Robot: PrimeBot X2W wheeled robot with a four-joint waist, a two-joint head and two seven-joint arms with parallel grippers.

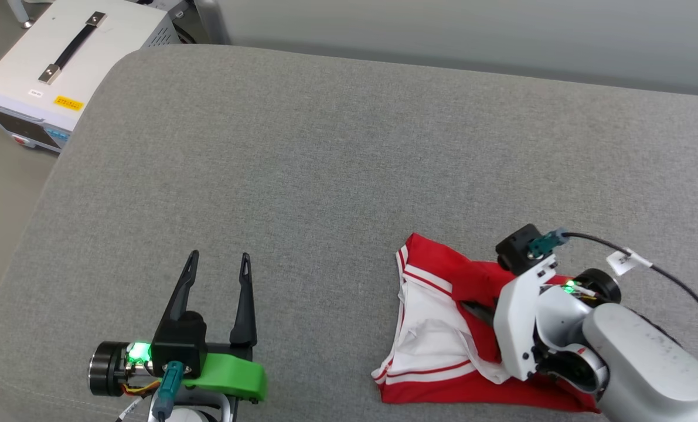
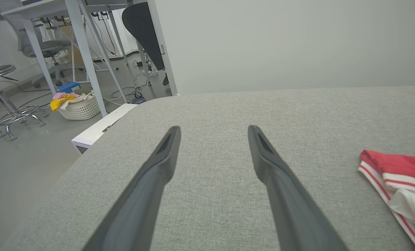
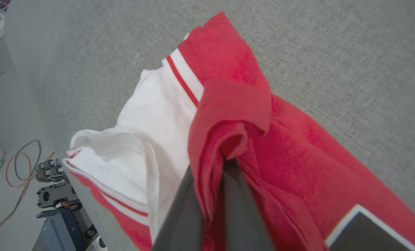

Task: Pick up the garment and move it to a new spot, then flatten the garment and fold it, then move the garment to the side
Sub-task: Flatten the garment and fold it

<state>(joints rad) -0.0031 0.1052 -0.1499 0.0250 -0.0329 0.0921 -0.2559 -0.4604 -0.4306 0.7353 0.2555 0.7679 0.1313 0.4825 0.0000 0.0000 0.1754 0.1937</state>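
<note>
The garment [image 1: 442, 328], a red T-shirt with white sleeves and striped trim, lies bunched at the front right of the grey cushioned surface [image 1: 349, 164]. My right gripper [image 1: 479, 309] reaches into it from the right. In the right wrist view its two dark fingers are shut on a fold of the red fabric [image 3: 224, 139]. My left gripper [image 1: 218, 264] stands open at the front left, well apart from the shirt, with nothing between its fingers. The left wrist view shows the spread fingers [image 2: 158, 164] over bare cushion and the garment's edge [image 2: 399, 177] at far right.
A white equipment box [image 1: 61, 64] with a black handle stands on the floor beyond the cushion's far-left corner. In the left wrist view a basket of cloths [image 2: 76, 104], a stool [image 2: 1, 97] and table legs stand on the floor at left.
</note>
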